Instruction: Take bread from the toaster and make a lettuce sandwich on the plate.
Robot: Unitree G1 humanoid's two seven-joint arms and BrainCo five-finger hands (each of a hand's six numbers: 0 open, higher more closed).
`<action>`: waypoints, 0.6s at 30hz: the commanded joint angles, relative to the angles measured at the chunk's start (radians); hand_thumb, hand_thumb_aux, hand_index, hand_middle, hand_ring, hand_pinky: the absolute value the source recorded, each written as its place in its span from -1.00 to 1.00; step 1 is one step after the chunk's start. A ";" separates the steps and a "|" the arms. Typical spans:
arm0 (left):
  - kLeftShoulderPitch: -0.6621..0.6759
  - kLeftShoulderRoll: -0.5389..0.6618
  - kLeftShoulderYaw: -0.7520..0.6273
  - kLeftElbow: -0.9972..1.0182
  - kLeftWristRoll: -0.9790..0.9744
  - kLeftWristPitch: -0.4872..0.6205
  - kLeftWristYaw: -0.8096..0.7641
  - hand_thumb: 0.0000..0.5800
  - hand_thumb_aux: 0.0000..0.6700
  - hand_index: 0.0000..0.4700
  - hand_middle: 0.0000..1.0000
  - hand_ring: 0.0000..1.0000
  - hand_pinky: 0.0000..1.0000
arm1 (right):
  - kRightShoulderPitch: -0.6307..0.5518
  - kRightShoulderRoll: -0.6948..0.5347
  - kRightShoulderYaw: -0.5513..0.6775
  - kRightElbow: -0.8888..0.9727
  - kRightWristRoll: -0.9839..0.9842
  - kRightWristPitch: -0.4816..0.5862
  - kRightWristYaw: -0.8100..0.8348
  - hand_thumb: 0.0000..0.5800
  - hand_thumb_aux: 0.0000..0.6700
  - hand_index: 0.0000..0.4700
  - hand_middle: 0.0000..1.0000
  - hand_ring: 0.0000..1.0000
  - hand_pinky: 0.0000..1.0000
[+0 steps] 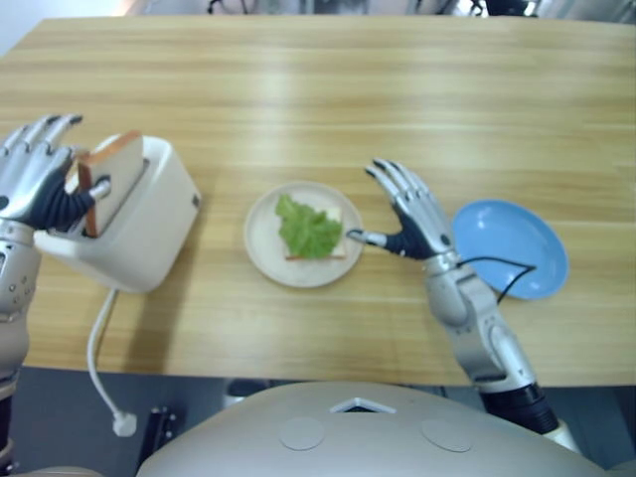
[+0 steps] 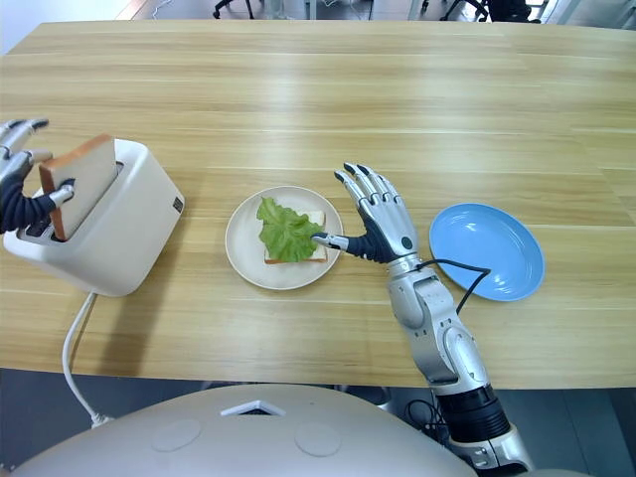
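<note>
The left hand point(image 1: 35, 189) is at the left edge of the counter point(image 1: 328, 89), beside the toaster point(image 1: 149, 234). It is closing on the upright bread slice point(image 1: 117, 164), with the thumb on the near face and the remaining fingers raised behind the far face. This slice stands in the toaster slot and its upper part projects above the housing. The toaster is white and sits tilted relative to the counter edge. Its power cord point(image 1: 96, 343) runs off the near edge of the counter. The cream plate point(image 1: 260, 248) lies at the centre of the counter, near the toaster but apart from it. On it rests the lower bread slice point(image 2: 316, 219), with the lettuce leaf point(image 1: 308, 229) covering most of its top surface. The right hand point(image 1: 417, 219) is just to the right of the cream plate, fingers spread and holding nothing, its thumb tip at the plate's right rim. The blue plate point(image 1: 517, 253) lies to the right of that hand.
</note>
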 commanded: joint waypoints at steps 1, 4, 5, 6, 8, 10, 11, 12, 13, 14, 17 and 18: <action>-0.089 -0.060 0.051 -0.078 -0.216 0.029 -0.027 1.00 1.00 0.96 1.00 1.00 1.00 | 0.005 0.004 0.000 0.006 -0.004 0.008 -0.001 -1.00 -1.00 -1.00 -1.00 -1.00 -1.00; -0.185 -0.130 0.037 -0.164 -0.408 0.098 -0.060 1.00 1.00 0.96 1.00 1.00 1.00 | 0.006 0.010 0.001 0.010 -0.003 0.010 -0.004 -1.00 -1.00 -1.00 -1.00 -1.00 -1.00; -0.210 -0.153 0.024 -0.191 -0.455 0.118 -0.065 1.00 1.00 0.96 1.00 1.00 1.00 | 0.007 0.012 0.001 0.010 -0.003 0.010 -0.006 -1.00 -1.00 -1.00 -1.00 -1.00 -1.00; -0.234 -0.177 0.006 -0.219 -0.499 0.146 -0.068 1.00 1.00 0.96 1.00 1.00 1.00 | 0.007 0.013 0.001 0.011 -0.003 0.011 -0.007 -1.00 -1.00 -1.00 -1.00 -1.00 -1.00; -0.277 -0.231 -0.034 -0.263 -0.592 0.215 -0.070 1.00 1.00 0.96 1.00 1.00 1.00 | 0.008 0.015 0.001 0.014 -0.003 0.012 -0.010 -1.00 -1.00 -1.00 -1.00 -1.00 -1.00; -0.312 -0.281 -0.072 -0.293 -0.664 0.274 -0.063 1.00 1.00 0.96 1.00 1.00 1.00 | 0.007 0.017 0.002 0.018 -0.002 0.012 -0.012 -1.00 -1.00 -1.00 -1.00 -1.00 -1.00; -0.332 -0.318 -0.101 -0.305 -0.713 0.324 -0.053 1.00 1.00 0.96 1.00 1.00 1.00 | 0.008 0.018 0.003 0.020 -0.002 0.012 -0.014 -1.00 -1.00 -1.00 -1.00 -1.00 -1.00; -0.349 -0.352 -0.134 -0.312 -0.753 0.371 -0.046 1.00 1.00 0.96 1.00 1.00 1.00 | 0.008 0.019 0.003 0.021 -0.002 0.012 -0.014 -1.00 -1.00 -1.00 -1.00 -1.00 -1.00; -0.356 -0.387 -0.167 -0.313 -0.789 0.411 -0.040 1.00 1.00 0.96 1.00 1.00 1.00 | 0.008 0.020 0.004 0.022 -0.002 0.012 -0.015 -1.00 -1.00 -1.00 -1.00 -1.00 -1.00; -0.360 -0.431 -0.203 -0.311 -0.830 0.456 -0.030 1.00 1.00 0.96 1.00 1.00 1.00 | 0.009 0.020 0.003 0.022 -0.001 0.012 -0.016 -1.00 -1.00 -1.00 -1.00 -1.00 -1.00; -0.342 -0.508 -0.289 -0.297 -0.878 0.527 -0.016 1.00 1.00 0.96 1.00 1.00 1.00 | 0.008 0.021 0.000 0.022 0.003 0.012 -0.017 -1.00 -1.00 -1.00 -1.00 -1.00 -1.00; -0.333 -0.529 -0.319 -0.287 -0.886 0.539 -0.014 1.00 1.00 0.96 1.00 1.00 1.00 | 0.009 0.020 -0.001 0.023 0.005 0.012 -0.018 -1.00 -1.00 -1.00 -1.00 -1.00 -1.00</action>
